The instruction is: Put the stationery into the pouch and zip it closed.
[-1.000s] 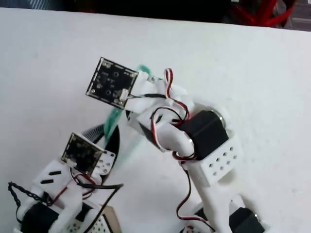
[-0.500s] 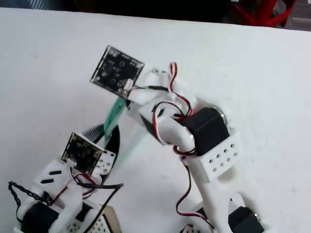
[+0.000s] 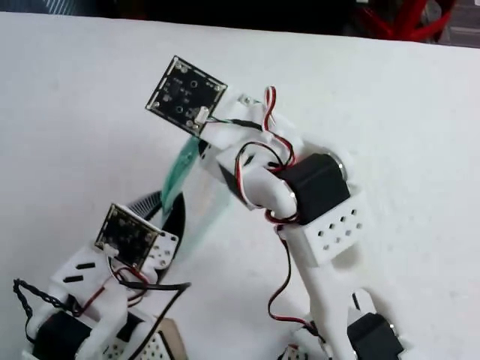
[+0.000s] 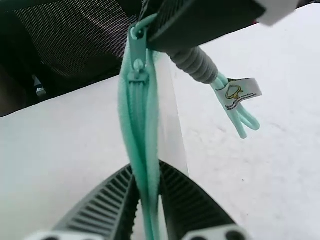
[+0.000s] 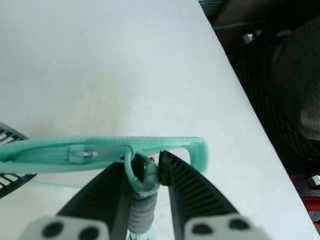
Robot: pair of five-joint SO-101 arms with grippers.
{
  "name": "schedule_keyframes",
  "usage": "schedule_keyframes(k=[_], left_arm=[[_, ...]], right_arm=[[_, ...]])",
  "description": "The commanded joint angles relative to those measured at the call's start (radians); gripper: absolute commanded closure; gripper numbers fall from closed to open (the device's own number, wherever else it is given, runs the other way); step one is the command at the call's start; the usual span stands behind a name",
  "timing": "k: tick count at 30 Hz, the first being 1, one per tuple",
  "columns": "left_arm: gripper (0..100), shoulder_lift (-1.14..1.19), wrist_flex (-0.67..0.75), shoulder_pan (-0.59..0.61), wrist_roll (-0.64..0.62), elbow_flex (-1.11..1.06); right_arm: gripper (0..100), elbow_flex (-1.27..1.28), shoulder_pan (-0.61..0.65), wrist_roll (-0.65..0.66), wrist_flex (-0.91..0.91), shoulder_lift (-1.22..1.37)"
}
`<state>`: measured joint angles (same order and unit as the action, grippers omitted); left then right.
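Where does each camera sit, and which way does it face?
High view: fixed above the table, looking down on left arm, right arm and pouch.
Left wrist view: on the left arm, looking past the left gripper along the zipper.
Right wrist view: on the right arm, looking past the right gripper at the pull cord.
Shared: both wrist views show the zipper and the other gripper.

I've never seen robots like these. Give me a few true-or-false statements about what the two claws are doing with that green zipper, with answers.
1. The left gripper is clamped on the zipper. True.
2. The right gripper hangs open, holding nothing. False: it pinches the grey zipper pull.
3. The zipper is red. False: it is mint green.
4. The table is white. True.
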<state>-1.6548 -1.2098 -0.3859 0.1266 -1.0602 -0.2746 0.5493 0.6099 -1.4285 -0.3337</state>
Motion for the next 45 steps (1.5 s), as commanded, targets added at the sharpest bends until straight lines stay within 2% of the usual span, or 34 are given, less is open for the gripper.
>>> schedule_keyframes(k=[1,5,18,25,39,45], left_arm=[[98,0.001,-0.021,-0.004,-0.008,-0.038],[98,0.001,-0.021,-0.004,-0.008,-0.038],[98,0.001,-0.023,-0.004,-0.008,-0.038],[98,0.001,-0.015,-0.004,-0.008,-0.055],[98,0.001,-0.017,-0.004,-0.008,-0.054],[98,0.001,-0.017,-0.004,-0.008,-0.054]], right_arm=[[98.1,-0.064,-0.113,-0.009,0.088,0.004],[98.1,-0.063,-0.17,-0.015,0.119,0.005],[98.1,-0.063,-0.194,-0.011,0.128,0.005],[98.1,-0.06,-0.302,-0.011,0.197,0.007],[98.1,0.176,-0.453,-0.009,0.45,0.005],[98.1,0.18,-0.46,-0.015,0.455,0.005]])
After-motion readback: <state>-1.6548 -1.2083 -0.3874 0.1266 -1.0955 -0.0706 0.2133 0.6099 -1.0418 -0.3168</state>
